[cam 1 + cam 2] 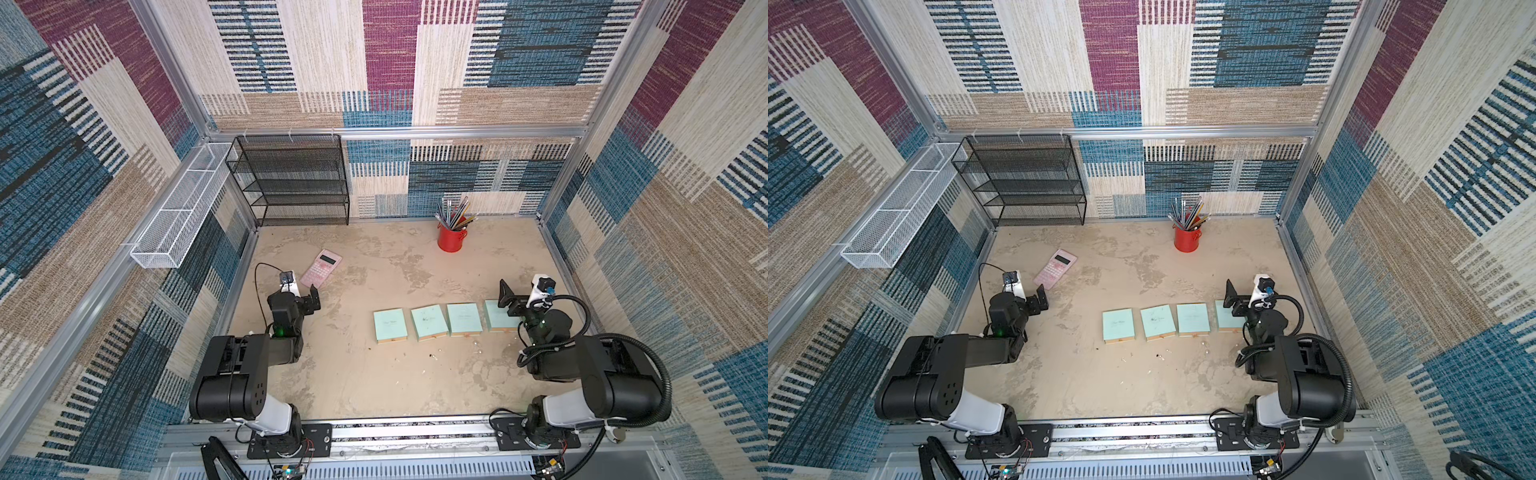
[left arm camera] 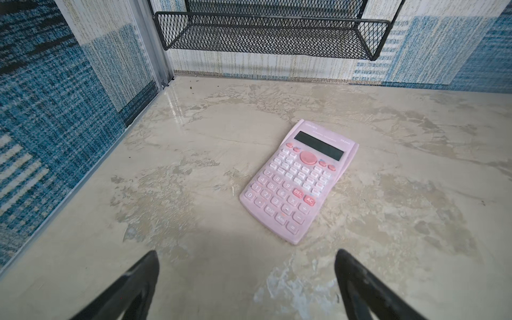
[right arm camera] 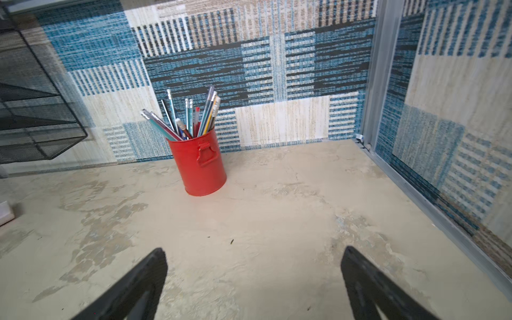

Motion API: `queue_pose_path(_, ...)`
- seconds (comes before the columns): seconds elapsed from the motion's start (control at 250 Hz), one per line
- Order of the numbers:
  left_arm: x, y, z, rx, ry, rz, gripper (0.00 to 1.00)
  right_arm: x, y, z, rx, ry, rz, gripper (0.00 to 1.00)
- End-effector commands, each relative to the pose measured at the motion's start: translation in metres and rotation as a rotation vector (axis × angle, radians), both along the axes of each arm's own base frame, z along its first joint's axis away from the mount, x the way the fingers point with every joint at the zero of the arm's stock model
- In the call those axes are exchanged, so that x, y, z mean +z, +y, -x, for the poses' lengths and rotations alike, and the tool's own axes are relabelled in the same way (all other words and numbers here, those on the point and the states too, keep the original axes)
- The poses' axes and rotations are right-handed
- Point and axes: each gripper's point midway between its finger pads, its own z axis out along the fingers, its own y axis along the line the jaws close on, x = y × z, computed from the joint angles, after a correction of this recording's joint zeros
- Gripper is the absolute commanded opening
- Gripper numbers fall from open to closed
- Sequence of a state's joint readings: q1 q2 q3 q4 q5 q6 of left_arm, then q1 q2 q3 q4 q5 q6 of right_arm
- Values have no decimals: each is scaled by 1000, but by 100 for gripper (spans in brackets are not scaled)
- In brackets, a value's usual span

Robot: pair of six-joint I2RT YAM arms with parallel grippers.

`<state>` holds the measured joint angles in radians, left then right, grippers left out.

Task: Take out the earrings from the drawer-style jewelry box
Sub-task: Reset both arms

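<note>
Several mint-green drawer-style jewelry boxes lie in a row on the table, tan front edges facing the arms' bases. Tiny whitish earrings lie scattered as specks on the table just in front of the boxes. My left gripper is open and empty, hovering left of the row near the calculator. My right gripper is open and empty above the rightmost box, hiding part of it. Neither wrist view shows the boxes or earrings.
A pink calculator lies ahead of the left gripper. A red cup of pencils stands at the back. A black mesh shelf fills the back left corner, and a white wire basket hangs on the left wall.
</note>
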<state>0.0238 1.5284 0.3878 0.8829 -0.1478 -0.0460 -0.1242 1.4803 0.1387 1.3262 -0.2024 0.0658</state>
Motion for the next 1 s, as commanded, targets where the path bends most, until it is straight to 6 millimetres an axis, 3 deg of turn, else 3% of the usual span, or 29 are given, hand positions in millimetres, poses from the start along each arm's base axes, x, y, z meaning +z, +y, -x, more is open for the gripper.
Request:
queue_pose_path(0.0, -3, 3, -2, 16, 21, 8, 99, 12, 12, -3, 55, -60, 56, 99)
queue_pose_path(0.364, -2, 1, -2, 28, 27, -21, 98, 3, 13, -19, 4, -14, 79, 99)
queue_pose_path(0.996, 0, -6, 0, 25, 13, -65, 99, 2, 14, -17, -1, -12, 82, 99)
